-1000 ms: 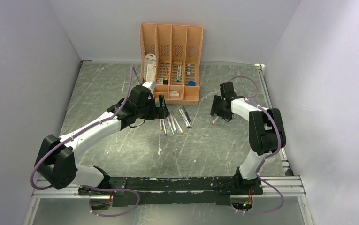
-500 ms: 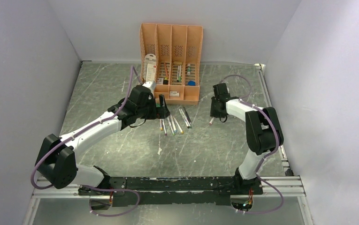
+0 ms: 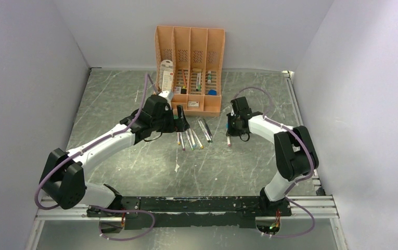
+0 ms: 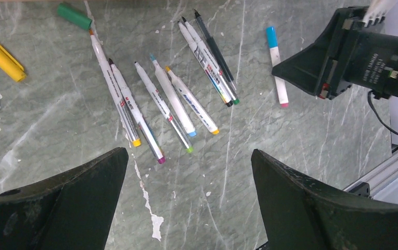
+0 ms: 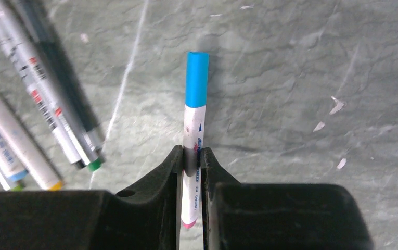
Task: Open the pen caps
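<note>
- Pen caps (image 4: 74,15) are mostly off. A yellow cap (image 4: 0,58) and two green ones lie loose on the counter (image 3: 134,104), beyond the left jaws and off to their left, apart from the pens.
- One blue cap (image 5: 197,78) is still on its pen (image 5: 193,120). The right jaws are clamped on that pen's barrel, cap end pointing away from them, pink tail end back between the fingers.
- Over the past second the right arm (image 3: 269,127) has swung leftward. It has closed its jaws on the capped pen near the fan of pens (image 4: 160,99). The left arm (image 3: 108,138) has barely shifted.
- The left jaws stand wide apart and hold nothing. They hover over the fan, which lies just ahead of them, and its pens appear to show bare tips.
- The move reads as a set-up for a two-arm pull, with the right jaws gripping the barrel while the left jaws close on the blue cap. The cap is not yet between the left jaws.
- The blue cap looks like the last one on the counter to come off.
- Whether the held pen touches the counter cannot be told.
- The counter is grey-green and marbled, scuffed with white chips and scratches. Pale lilac walls (image 3: 25,78) close it in on three sides.
- A peach-orange organiser (image 3: 189,36) stands at the back, beyond both sets of jaws. A metal rail (image 3: 311,205) runs behind them along the near edge.
</note>
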